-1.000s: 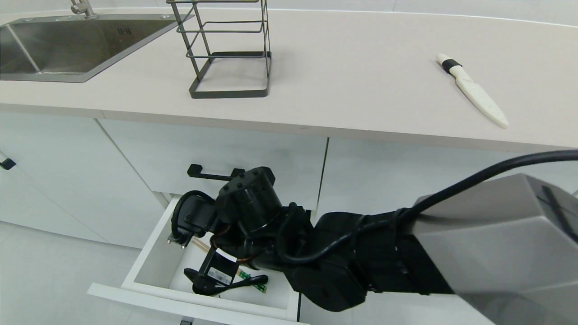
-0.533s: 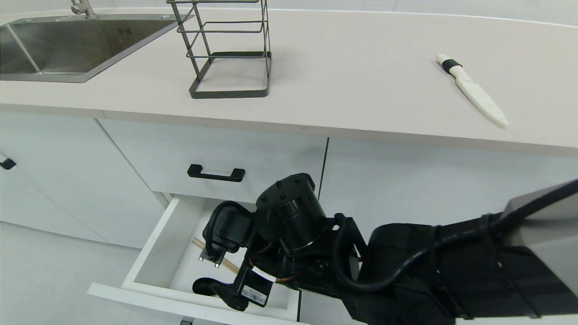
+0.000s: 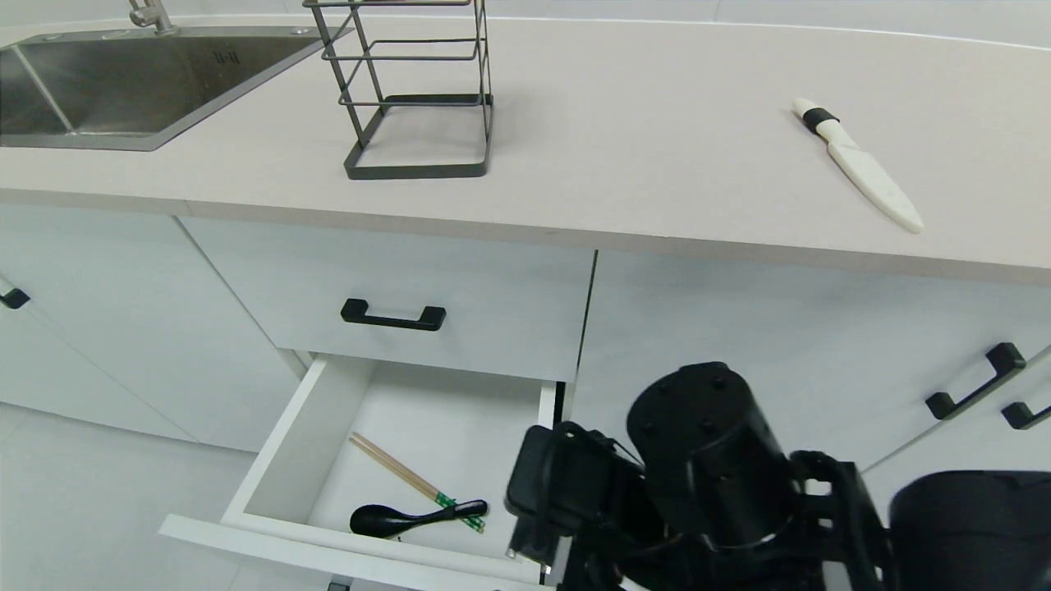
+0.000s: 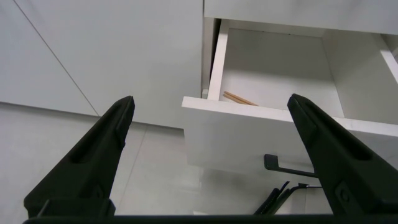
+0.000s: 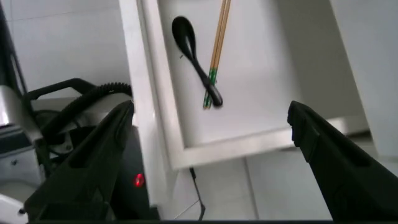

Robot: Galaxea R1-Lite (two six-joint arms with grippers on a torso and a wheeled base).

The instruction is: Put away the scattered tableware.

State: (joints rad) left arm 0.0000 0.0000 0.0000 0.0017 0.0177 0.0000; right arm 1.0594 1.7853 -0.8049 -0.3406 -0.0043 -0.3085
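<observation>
Head view, by size:

- Countertop (image 3: 657,123): pale, spans the upper half of the frame.
- Sink (image 3: 98,141): steel, set into the counter at upper left.
- Drawer (image 3: 275,451): white, pulled open at lower left of centre, under a shut drawer front with a black handle (image 3: 392,315).
- Wire rack (image 3: 415,171): dark, upright on the counter at upper centre.
- Right arm: lower right, beside the open drawer's right edge.
- Knife (image 3: 862,168): white with a black band, flat on the counter at upper right, well apart from the rack.
- Chopsticks (image 3: 398,469): a pair lying diagonally on the drawer floor.
- Spoon (image 3: 394,519): black, in the drawer near its front wall, handle end touching the chopsticks' green-banded tips.

Wrist views:

- Right gripper (image 5: 211,109): jaws spread wide, nothing held, above the spoon and chopsticks.
- Left gripper (image 4: 211,102): jaws likewise released, empty, facing the drawer front.
</observation>
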